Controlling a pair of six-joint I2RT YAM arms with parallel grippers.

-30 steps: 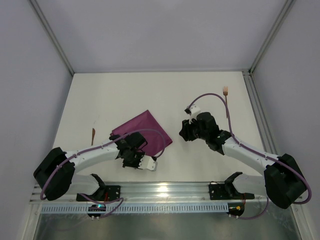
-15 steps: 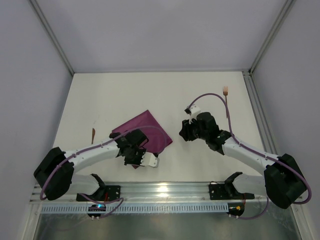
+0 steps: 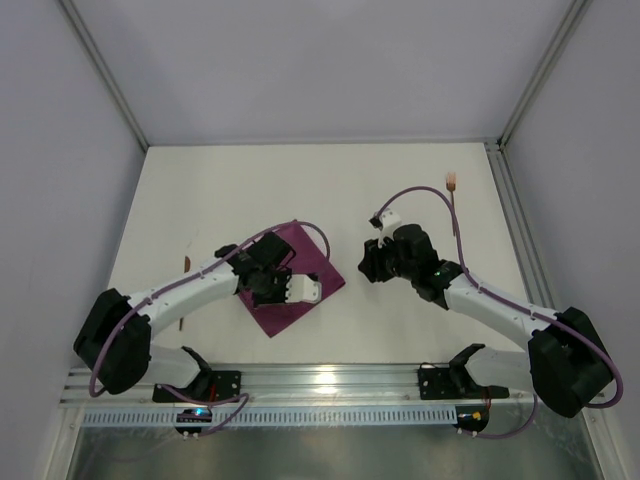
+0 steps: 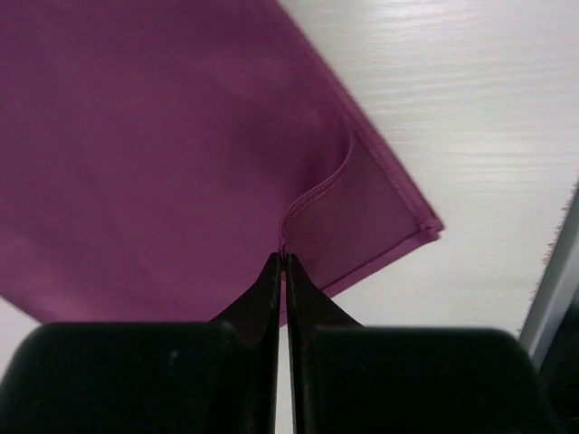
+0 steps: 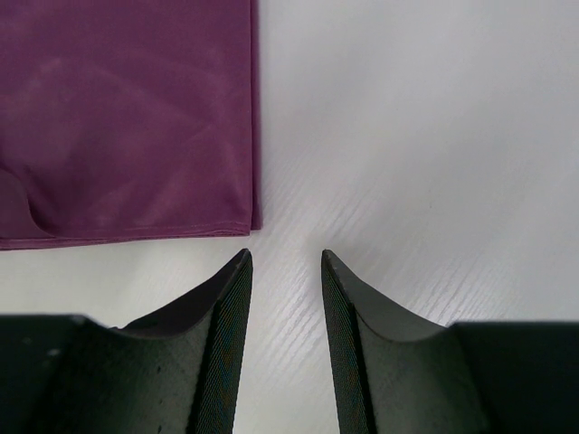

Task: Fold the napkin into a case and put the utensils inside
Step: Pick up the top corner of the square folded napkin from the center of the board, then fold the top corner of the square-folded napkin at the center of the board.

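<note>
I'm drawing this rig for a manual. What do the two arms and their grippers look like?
The left arm and right arm share white tubular links, bulky black joint housings and a looping purple cable. The left gripper and right gripper each have two matte black, tapering fingers. No markings show.

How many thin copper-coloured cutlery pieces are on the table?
2. One copper fork lies near the table's far right edge; another slim copper piece lies at the left, partly under the left arm. Others could be hidden.
</note>
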